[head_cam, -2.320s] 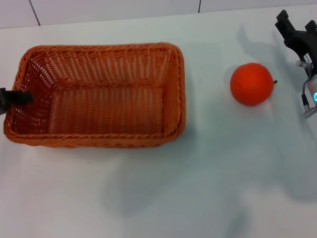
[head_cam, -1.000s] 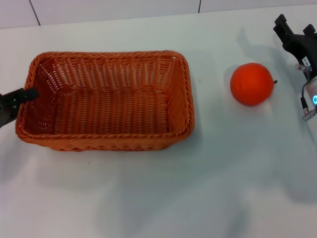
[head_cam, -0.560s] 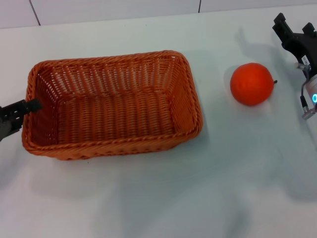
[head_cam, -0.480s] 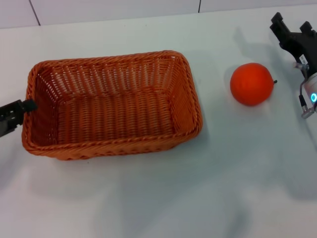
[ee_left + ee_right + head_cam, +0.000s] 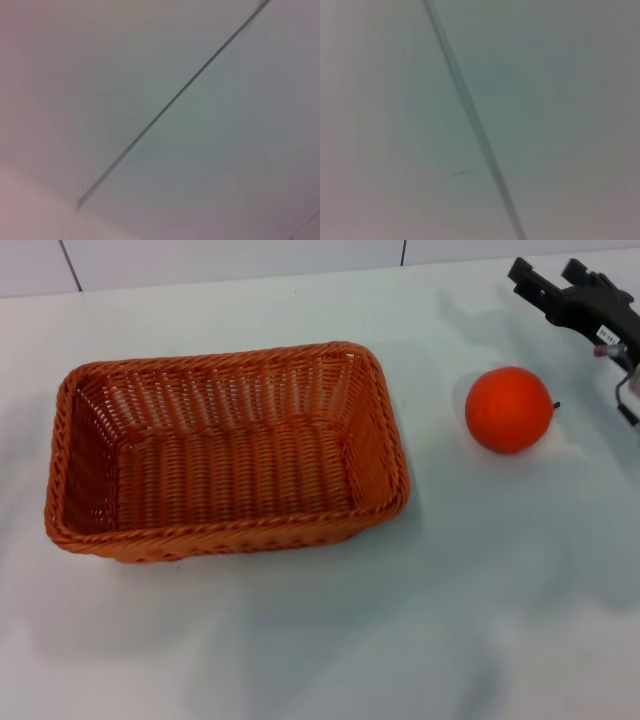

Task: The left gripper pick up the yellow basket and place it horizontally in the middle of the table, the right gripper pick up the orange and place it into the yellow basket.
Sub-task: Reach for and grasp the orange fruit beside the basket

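The yellow basket point(image 5: 225, 448), an orange-brown woven wicker basket, lies empty and lengthwise across the white table point(image 5: 330, 640) in the head view. The orange point(image 5: 508, 408) rests on the table to the right of the basket, apart from it. My right gripper point(image 5: 548, 278) is open at the top right, above and beyond the orange, not touching it. My left gripper is out of view. Both wrist views show only a pale surface with a thin dark seam.
A white wall or panel with dark seams point(image 5: 403, 252) runs along the far edge of the table. Bare tabletop lies in front of the basket and the orange.
My left gripper let go of the basket's left end and drew back out of view. The basket stays put. My right gripper swung left, toward the space above the orange.
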Motion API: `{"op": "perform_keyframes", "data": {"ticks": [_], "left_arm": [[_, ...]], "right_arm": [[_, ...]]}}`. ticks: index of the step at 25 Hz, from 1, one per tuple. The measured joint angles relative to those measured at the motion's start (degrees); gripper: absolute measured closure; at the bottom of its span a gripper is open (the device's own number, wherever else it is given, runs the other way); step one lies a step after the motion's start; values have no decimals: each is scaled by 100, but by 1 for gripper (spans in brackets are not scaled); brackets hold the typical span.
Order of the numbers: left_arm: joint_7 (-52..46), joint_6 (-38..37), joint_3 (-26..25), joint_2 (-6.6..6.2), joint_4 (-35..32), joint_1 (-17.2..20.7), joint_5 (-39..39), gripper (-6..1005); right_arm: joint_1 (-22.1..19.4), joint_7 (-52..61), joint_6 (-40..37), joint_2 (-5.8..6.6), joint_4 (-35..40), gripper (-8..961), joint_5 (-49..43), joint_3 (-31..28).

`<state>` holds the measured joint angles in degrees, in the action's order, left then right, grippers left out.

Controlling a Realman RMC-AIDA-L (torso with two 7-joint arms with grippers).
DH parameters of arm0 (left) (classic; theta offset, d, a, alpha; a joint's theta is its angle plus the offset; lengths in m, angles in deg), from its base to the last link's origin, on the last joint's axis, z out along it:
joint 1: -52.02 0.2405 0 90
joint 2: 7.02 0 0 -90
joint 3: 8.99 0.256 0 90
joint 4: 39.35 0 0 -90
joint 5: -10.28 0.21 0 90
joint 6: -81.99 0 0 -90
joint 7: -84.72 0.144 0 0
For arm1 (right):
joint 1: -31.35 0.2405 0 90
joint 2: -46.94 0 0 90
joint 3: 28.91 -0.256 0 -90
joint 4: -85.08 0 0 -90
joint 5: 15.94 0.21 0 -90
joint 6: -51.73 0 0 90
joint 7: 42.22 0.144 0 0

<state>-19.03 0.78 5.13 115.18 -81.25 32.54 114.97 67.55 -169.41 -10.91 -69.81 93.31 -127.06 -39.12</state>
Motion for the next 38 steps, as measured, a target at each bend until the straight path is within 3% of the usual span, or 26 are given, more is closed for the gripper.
{"op": "perform_keyframes", "data": {"ticks": [4, 9, 12, 17, 23, 28, 38], "left_arm": [[1913, -25, -12, 151, 446, -10, -908, 405], [4187, -282, -23, 157, 1689, -2, -2058, 405], [5064, -486, -25, 172, 2143, 19, -2461, 406], [5479, -588, -25, 159, 2454, 3, -2681, 406], [5472, -577, -24, 157, 2482, -3, -2689, 406], [5423, -575, -24, 159, 2495, -8, -2693, 405], [5354, -557, -24, 158, 2506, -12, -2700, 405]], "right_arm": [[106, 1855, -435, 127, 1212, 125, -310, 1425], [-51, 3913, -781, 234, 2933, 129, -593, 3465], [-81, 5138, -1174, 348, 3848, 131, -1342, 4220], [194, 6289, -2000, 421, 4790, 136, -2896, 4572], [356, 6499, -2127, 347, 4756, 140, -3781, 4861], [374, 6460, -1593, 141, 4381, 145, -3983, 5376], [448, 6268, -993, 32, 3864, 153, -3853, 5601]]}}
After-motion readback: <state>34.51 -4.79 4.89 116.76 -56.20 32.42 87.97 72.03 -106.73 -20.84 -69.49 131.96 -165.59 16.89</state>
